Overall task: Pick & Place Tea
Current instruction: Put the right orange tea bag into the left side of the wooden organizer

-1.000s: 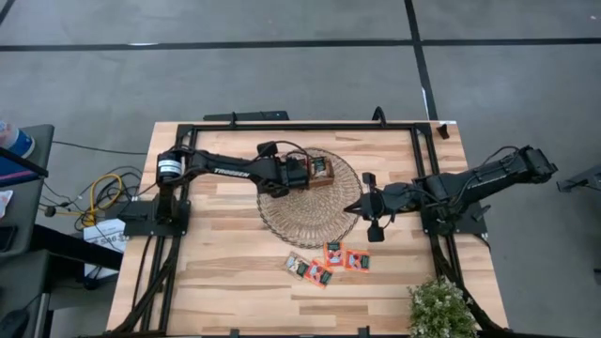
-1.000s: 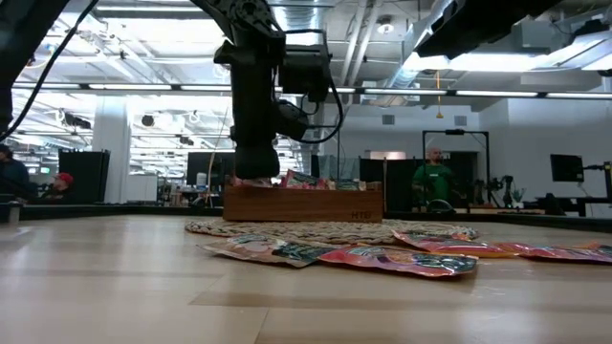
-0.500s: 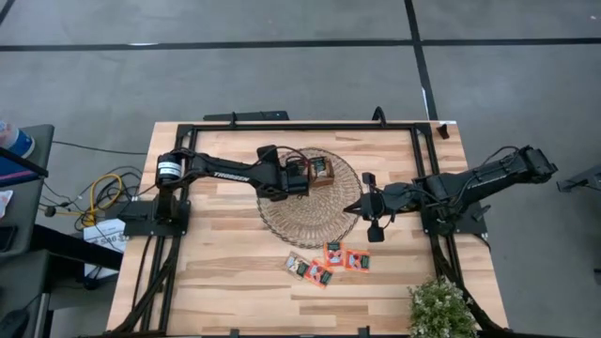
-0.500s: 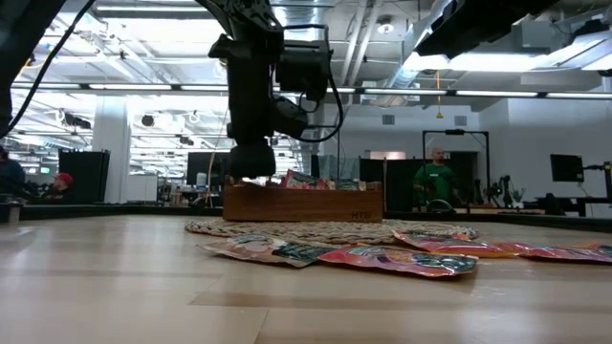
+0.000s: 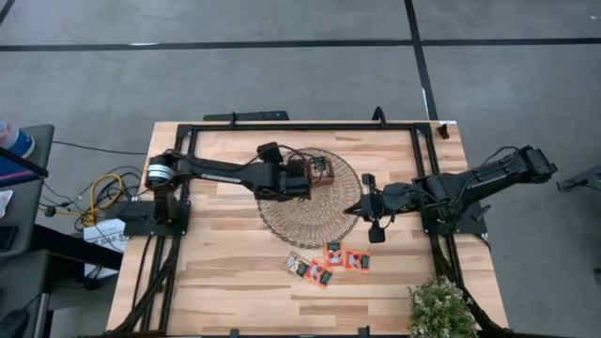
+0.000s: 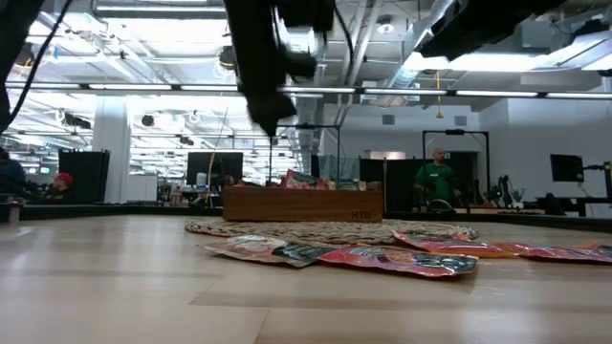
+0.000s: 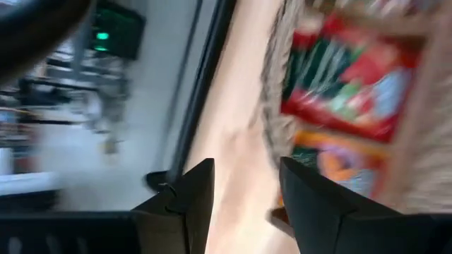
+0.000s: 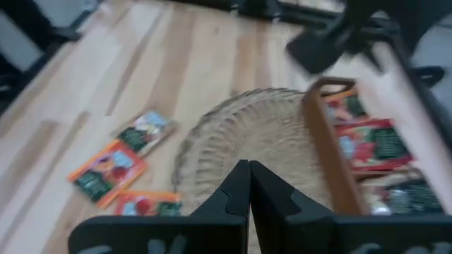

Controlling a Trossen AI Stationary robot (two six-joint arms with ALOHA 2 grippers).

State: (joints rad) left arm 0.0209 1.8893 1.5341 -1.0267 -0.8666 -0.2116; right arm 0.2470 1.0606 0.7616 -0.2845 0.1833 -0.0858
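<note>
Your left gripper [image 5: 302, 176] hangs above the tray's [image 5: 322, 182] left end, over the mat [image 5: 310, 199]; its fingers [image 7: 191, 204] are spread with nothing between them, and its wrist view, blurred, shows red and green sachets [image 7: 346, 77] lying in the tray past the fingertips. In the low view the arm is lifted clear, with its tip [image 6: 271, 122] above the tray's top edge [image 6: 303, 203], and sachet tops [image 6: 311, 180] stick up over that edge. Your right gripper [image 5: 358, 208] waits at the mat's right rim, fingers [image 8: 236, 194] pressed together and empty, pointing across the mat [image 8: 254, 144] toward the tray [image 8: 332, 152]. From its wrist view you can see more tea [image 8: 371, 144] filling the tray's compartments. The rest of the tea lies loose on the table [image 5: 225, 253] in front of the mat: a small cluster of sachets [image 5: 328, 262], some overlapping, well apart from both grippers; the low view shows them flat on the wood [image 6: 382, 256]. A potted plant [image 5: 439, 308] stands at the table's front right corner.
</note>
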